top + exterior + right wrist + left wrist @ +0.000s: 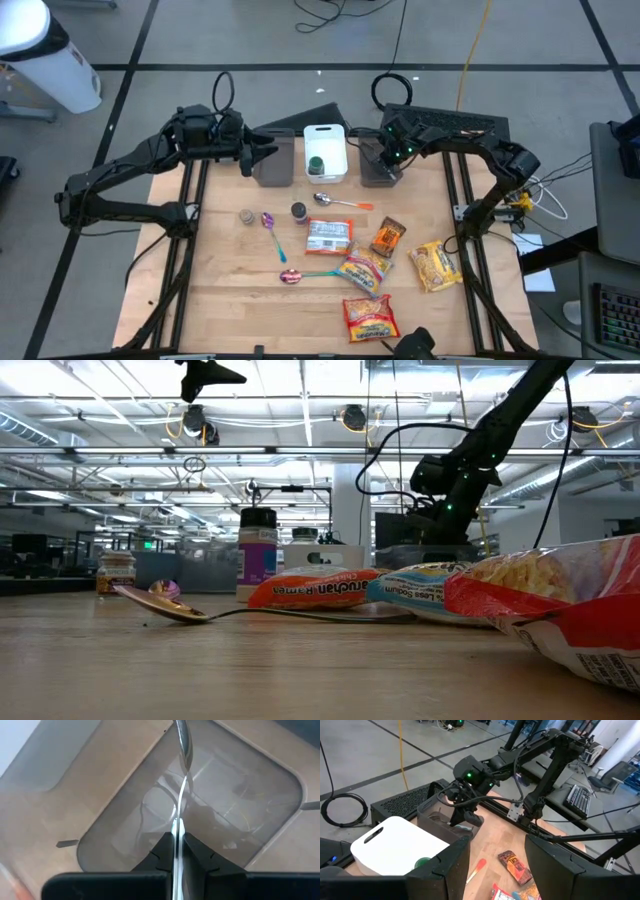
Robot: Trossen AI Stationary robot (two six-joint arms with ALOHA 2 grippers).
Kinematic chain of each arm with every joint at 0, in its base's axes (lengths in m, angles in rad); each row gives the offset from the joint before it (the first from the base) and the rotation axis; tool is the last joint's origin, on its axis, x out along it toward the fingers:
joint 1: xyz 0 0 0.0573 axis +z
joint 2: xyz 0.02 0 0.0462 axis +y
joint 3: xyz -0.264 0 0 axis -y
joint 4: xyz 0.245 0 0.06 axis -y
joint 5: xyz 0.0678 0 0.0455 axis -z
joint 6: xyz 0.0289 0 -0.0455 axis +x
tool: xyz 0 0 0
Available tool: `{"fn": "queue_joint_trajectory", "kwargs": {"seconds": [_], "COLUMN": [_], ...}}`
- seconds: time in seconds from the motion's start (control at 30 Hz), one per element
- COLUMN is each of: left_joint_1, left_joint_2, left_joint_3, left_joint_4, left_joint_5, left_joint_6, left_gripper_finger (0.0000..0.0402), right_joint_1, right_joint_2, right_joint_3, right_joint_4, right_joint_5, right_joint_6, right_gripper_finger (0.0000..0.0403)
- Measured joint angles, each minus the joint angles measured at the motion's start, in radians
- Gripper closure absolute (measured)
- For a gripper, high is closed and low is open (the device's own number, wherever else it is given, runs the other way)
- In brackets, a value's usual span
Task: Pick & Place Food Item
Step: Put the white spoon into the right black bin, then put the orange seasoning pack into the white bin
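My right gripper (384,160) is at the far right, over the grey bin (378,172), and is shut on a thin metal utensil (181,795) seen edge-on. The utensil points down into the bin (235,815). My left gripper (262,152) stands open and holds nothing above the other grey bin (273,162) at the far left. Several food packets lie flat on the wooden table: a ramen pack (328,236), a brown snack bar (388,237), and yellow and red packs (436,265), (370,317). My right gripper pinches one end of the utensil (175,826) between its two fingers. The fingers slant down from above and lie along the utensil. It sticks out ahead of the fingertips into the bin, lifted off the table. Whether its far end touches the bin, I cannot tell.
A white bin (325,148) with a green thing (316,165) in it stands between the two grey bins. Three spoons (340,202), (272,228), (305,274) and two small jars (247,216), (299,211) lie mid-table. Bare wood shows at the near left.
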Motion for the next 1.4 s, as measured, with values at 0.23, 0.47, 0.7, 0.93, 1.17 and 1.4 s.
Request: {"fn": "queue_joint_trajectory", "kwargs": {"seconds": [0.23,0.47,0.7,0.93,1.17,1.4], "left_joint_1": [0.000,0.000,0.000,0.000,0.000,0.000], "left_joint_2": [0.000,0.000,0.000,0.000,0.000,0.000], "left_joint_3": [0.000,0.000,0.000,0.000,0.000,0.000], "left_joint_4": [0.000,0.000,0.000,-0.001,-0.001,-0.001], "left_joint_5": [0.000,0.000,0.002,0.002,0.001,0.001], "left_joint_6": [-0.004,-0.007,-0.008,-0.007,-0.004,0.010], "left_gripper_finger": [0.0201,0.0201,0.0201,0.0201,0.0201,0.0201], "right_joint_1": [0.000,0.000,0.000,0.000,0.001,0.000], "right_joint_2": [0.000,0.000,-0.001,-0.005,-0.025,-0.099], "right_joint_3": [0.000,0.000,0.000,0.000,0.000,0.000], "right_joint_4": [-0.003,0.014,0.036,0.044,0.045,0.075], "right_joint_5": [0.005,0.000,-0.002,-0.005,-0.068,-0.108], "right_joint_6": [0.000,0.000,0.000,0.000,0.043,0.051], "right_gripper_finger": [0.0364,0.0356,0.0352,0.0310,0.0248,0.0225]}}
